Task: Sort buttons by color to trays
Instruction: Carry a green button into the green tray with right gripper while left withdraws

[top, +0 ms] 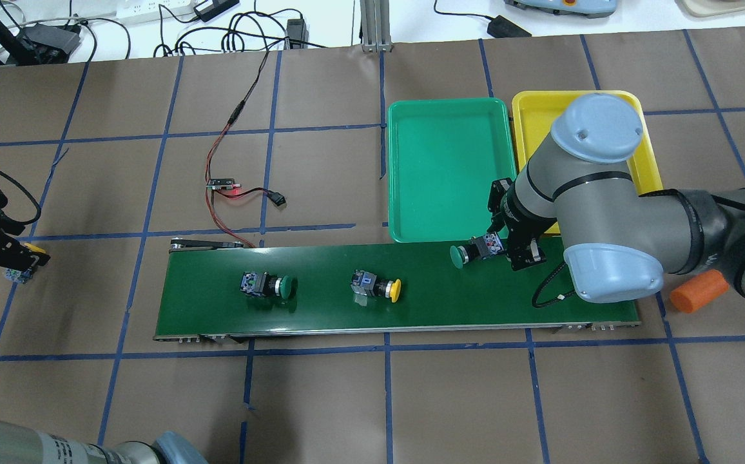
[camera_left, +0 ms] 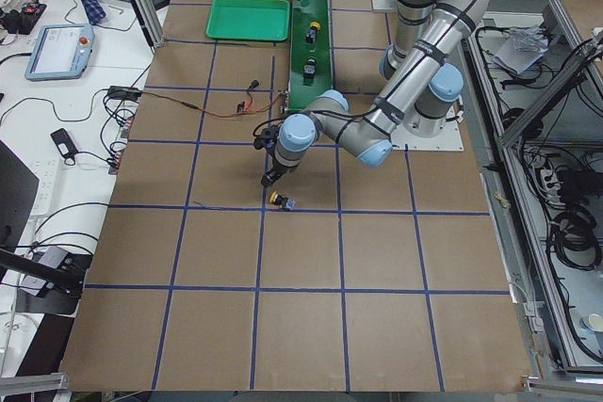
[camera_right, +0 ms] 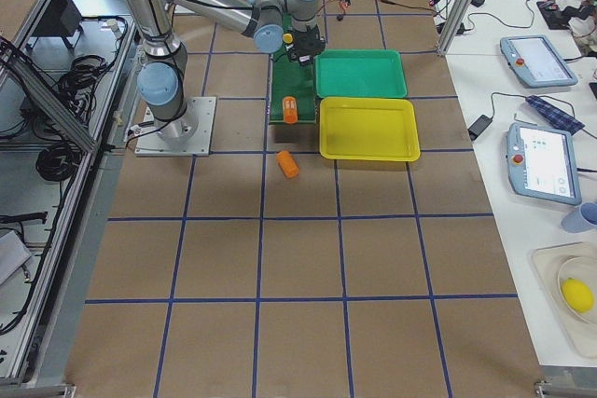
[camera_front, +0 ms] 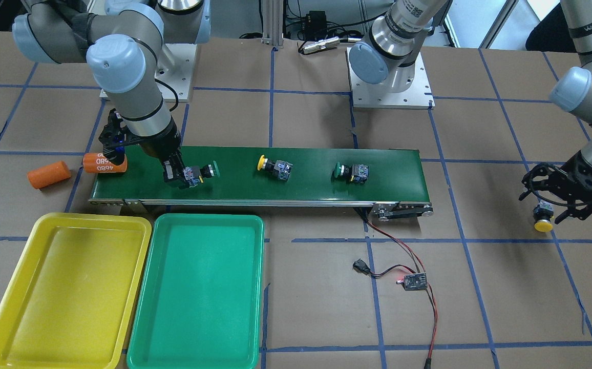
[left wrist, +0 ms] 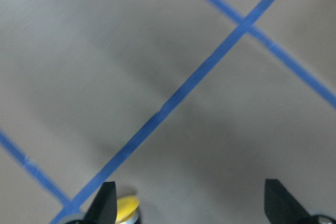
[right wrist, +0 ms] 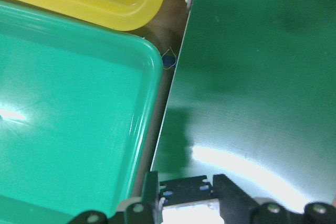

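Note:
My right gripper [camera_front: 182, 177] is shut on the grey body of a green button [top: 469, 252], held over the belt's edge beside the green tray [top: 450, 167]. The yellow tray [top: 533, 122] lies next to it. In the right wrist view the fingers [right wrist: 231, 198] clamp the button's body. A yellow button [camera_front: 274, 166] and a second green button [camera_front: 352, 171] lie on the belt. Far off on the table, my left gripper [left wrist: 191, 205] is open over another yellow button [camera_front: 544, 221], which sits near one finger.
The dark-green conveyor belt [camera_front: 306, 187] runs across the table's middle. Two orange cylinders [camera_front: 48, 174] lie at its end by my right arm. A small circuit board [camera_front: 413, 281] with red and black wires lies by the belt's other end.

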Controlling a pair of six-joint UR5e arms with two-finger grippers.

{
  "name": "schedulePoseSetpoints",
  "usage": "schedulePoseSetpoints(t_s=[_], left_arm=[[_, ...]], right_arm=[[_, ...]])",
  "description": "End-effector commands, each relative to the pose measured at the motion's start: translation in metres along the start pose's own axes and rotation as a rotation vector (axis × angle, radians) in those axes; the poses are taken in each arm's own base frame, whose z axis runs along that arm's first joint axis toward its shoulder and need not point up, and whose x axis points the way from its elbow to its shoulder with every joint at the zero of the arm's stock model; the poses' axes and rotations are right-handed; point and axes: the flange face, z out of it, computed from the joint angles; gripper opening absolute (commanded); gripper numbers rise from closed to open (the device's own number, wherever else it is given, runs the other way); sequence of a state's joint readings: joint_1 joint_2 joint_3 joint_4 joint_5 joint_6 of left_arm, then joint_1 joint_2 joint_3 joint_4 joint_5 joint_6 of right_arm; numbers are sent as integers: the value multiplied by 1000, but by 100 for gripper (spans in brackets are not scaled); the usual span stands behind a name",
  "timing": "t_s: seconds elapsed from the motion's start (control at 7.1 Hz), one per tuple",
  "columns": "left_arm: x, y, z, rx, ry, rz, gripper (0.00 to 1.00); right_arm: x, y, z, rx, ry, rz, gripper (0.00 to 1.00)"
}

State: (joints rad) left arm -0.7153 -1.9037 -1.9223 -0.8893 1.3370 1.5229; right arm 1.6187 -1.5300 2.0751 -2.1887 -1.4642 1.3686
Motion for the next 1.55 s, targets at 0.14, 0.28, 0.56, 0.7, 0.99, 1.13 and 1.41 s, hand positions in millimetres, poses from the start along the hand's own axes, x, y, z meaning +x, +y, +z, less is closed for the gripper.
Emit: schedulePoseSetpoints(t_s=[0.14, 0.28, 0.56, 0.7, 0.99, 1.13, 1.41], left_arm=[[-25, 41, 18, -1, 15, -174, 100], [-28, 44, 30, -3, 31, -161, 95], [-30, 47, 39, -10, 37, -161, 62], [-31, 46, 35, -12, 29, -144, 22], [-25, 39, 24, -68, 18, -93, 0], [-21, 25, 18, -65, 13, -37, 0], [11, -43, -15, -66, 71, 120, 0]], right_arm=[[-83, -39, -21, 22, -94, 18, 0], [-119, -50, -18, 24, -104, 19, 0], [-150, -59, 9, 22, -112, 21, 0], [-155, -61, 24, 14, -107, 15, 0], [-160, -60, 38, 18, -146, 18, 86], [-159, -58, 38, 18, -149, 12, 100], [-156, -54, 22, 24, -157, -4, 100]])
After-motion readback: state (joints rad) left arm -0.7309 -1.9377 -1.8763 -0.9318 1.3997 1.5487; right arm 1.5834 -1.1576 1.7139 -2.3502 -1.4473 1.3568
